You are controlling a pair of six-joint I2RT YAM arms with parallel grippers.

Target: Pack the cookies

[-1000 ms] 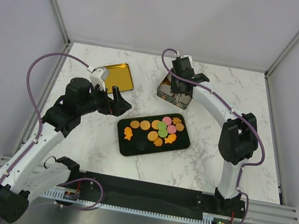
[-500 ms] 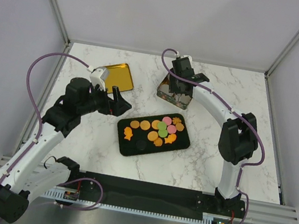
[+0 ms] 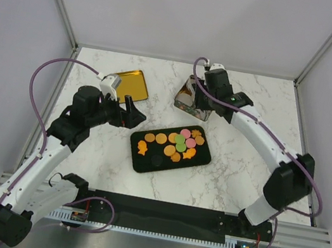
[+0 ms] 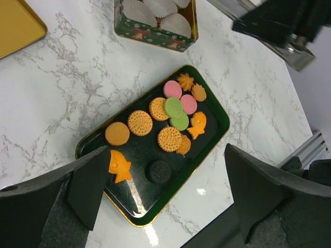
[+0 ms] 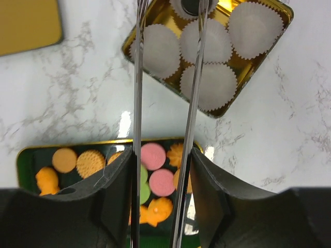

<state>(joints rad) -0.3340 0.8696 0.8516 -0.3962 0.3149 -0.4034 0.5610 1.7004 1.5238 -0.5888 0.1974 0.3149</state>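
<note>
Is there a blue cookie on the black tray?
No, the cookies on the tray are orange, pink, green and one dark brown; none is blue.

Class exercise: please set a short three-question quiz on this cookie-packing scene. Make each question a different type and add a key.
1. True or false: the left gripper is clamped on a cookie.
2. Which of these lies in the green tin? A) white paper liners B) pink cookies C) the gold lid
3. How many dark cookies lie on the black tray?
Key: 1 false, its jaws stand open and empty. 2 A. 3 one.
</note>
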